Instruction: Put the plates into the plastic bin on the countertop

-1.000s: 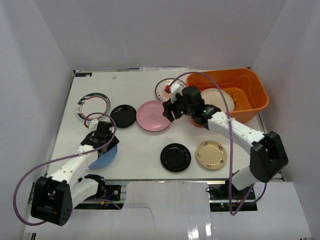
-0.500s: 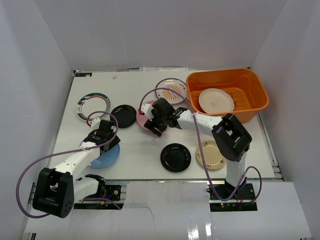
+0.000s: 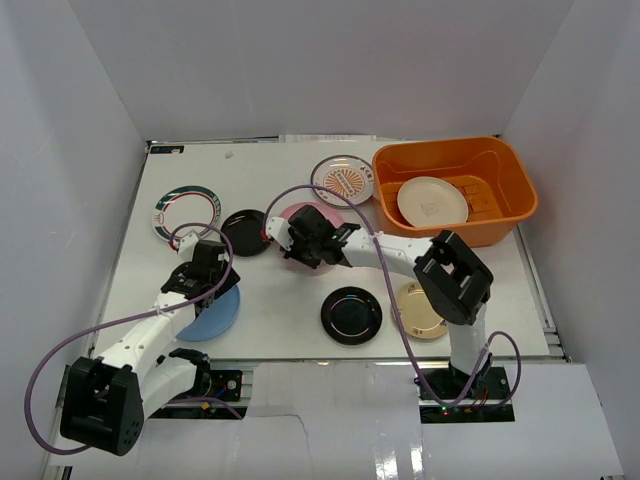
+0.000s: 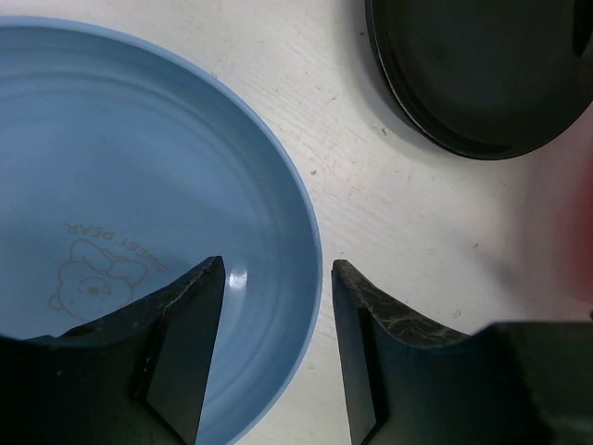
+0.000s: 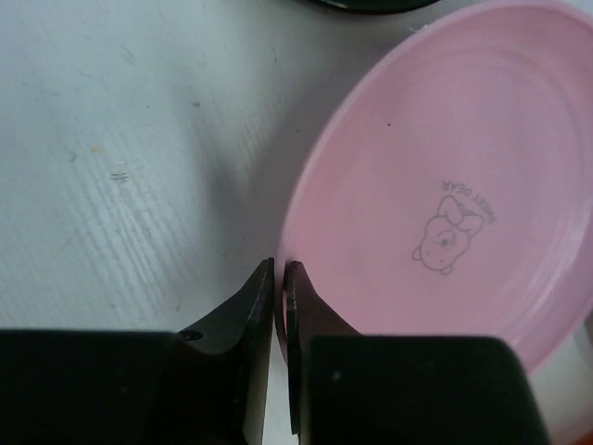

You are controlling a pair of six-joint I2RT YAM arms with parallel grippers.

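Jaws of the right gripper (image 5: 280, 271) are pressed almost together on the rim of the pink plate (image 5: 445, 185) mid-desk, apparently pinching it to carry to the plastic bin (image 3: 440, 144) in the far right corner. Left gripper (image 4: 278, 266) jaws stand spread, straddling the rim of the light blue plate (image 4: 111, 167) near the front-left corner, ready to clamp.

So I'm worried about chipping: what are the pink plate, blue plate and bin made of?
The pink plate looks like melamine or plastic: satin surface, printed bear; ceramic isn't excluded. The blue plate seems the same, glossier, with a bright highlight. The bin is moulded orange plastic, slightly shiny, rounded corners.
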